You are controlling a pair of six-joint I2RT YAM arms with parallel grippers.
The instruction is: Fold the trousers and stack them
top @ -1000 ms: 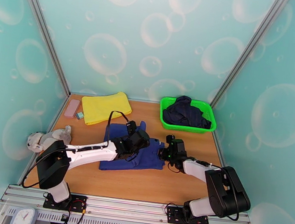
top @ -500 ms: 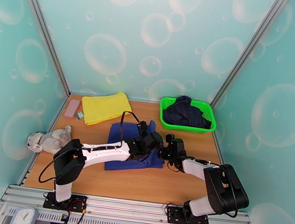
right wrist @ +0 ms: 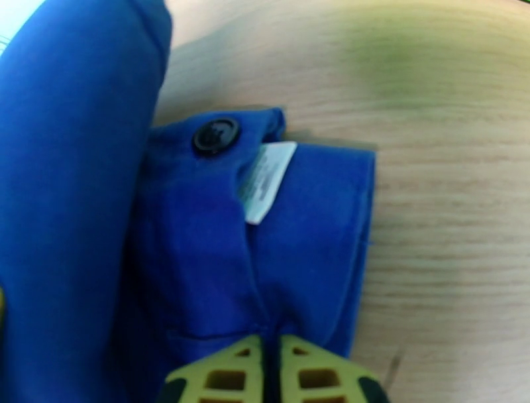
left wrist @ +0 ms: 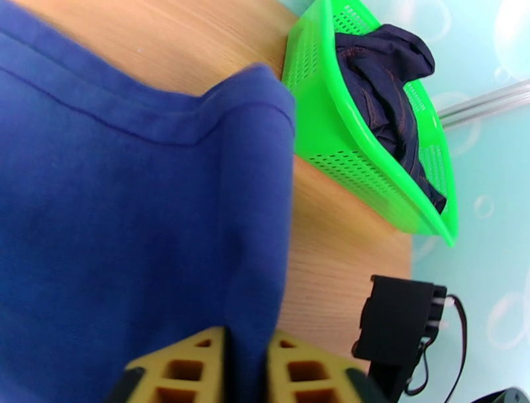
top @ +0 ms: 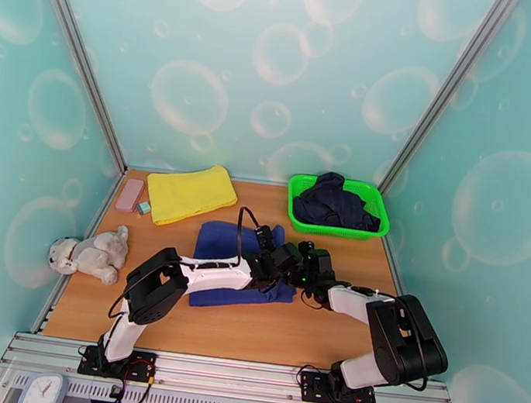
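Top cam, L to R: a plush dog (top: pixel 91 252) lies at the left edge of the wooden table (top: pixel 287 334). A pink case (top: pixel 129 194) and a small teal block (top: pixel 143 207) sit at the far-left corner, just beside a folded yellow cloth (top: pixel 188 192). At ctr, the royal-blue trousers (top: pixel 217 240) lie in a partly folded heap, w/ both arms meeting over their right end.

Left wrist cam: the left gripper (left wrist: pixel 246 358) has its yellow fingers pressed together on a raised fold of the trousers, the cloth pinched btwn them.

Right wrist cam: the right gripper (right wrist: pixel 271 364) is closed tight on the waistband edge, near a dark button (right wrist: pixel 216 136) and a white label (right wrist: pixel 265 179).

At far right a green basket (top: pixel 294 206) holds a dark navy garment (top: pixel 335 204), near the trousers but not touching them.
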